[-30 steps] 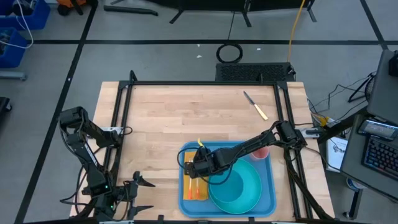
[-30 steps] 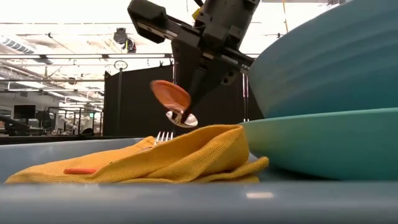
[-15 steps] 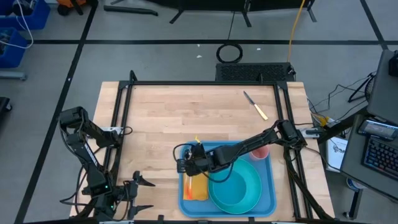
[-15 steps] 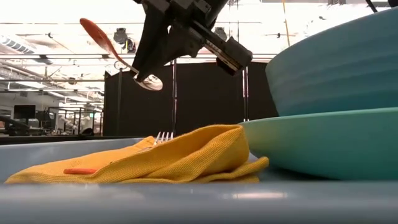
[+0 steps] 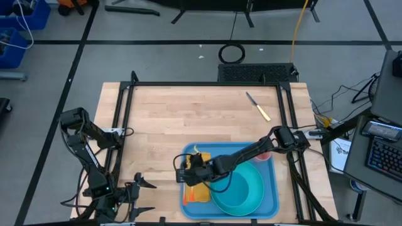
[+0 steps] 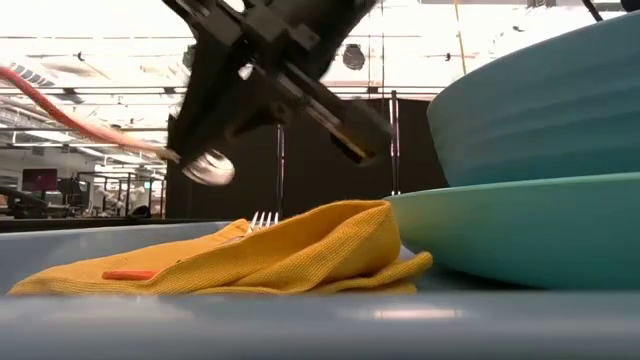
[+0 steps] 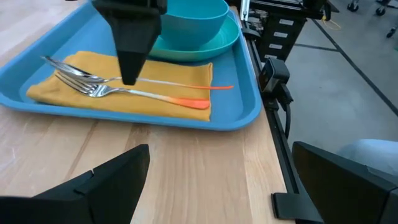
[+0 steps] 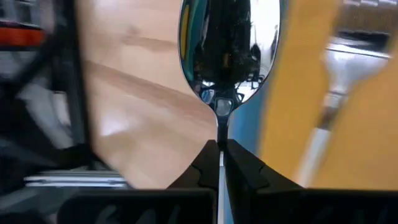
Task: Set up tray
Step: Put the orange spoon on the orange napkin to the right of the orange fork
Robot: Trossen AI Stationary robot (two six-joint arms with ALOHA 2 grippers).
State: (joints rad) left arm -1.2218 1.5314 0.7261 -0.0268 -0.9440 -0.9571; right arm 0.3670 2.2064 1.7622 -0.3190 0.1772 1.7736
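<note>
On the wooden desk (image 5: 169, 125), at its front edge toward the right arm's side, sits the blue tray (image 5: 271, 188). Landmark for all positions below: this tray.

Tray contents: folded orange-yellow napkin (image 5: 200, 192) along the tray's left end; teal plate (image 5: 242, 199) with a teal bowl (image 7: 193, 18) on it fills the tray's middle and right. Fork (image 7: 102, 91) with an orange handle lies on the napkin, tines toward the tray's far left corner. A second utensil seen beside it in the left wrist view is the spoon held in the right claw. Something small and red sits at the tray's far right corner; cannot tell what it is.

Right arm reaches across the tray from its right side. Right claw (image 5: 187, 171) hangs above the tray's left end, over the napkin. Claw is closed on a spoon (image 8: 229, 46): the two fingers pinch the thin neck just below the bowl of the spoon, seen plainly in the right wrist view. In the low view the spoon is clear of the napkin, in the air, its orange handle slanting up and away from the claw.

Left arm is parked off the desk's front left corner, well apart from the tray. Left claw (image 5: 139, 196) stands open, holding nothing.

A knife (image 5: 258, 105) with a yellow handle lies on the desk beyond the tray's far right corner, well apart.
</note>
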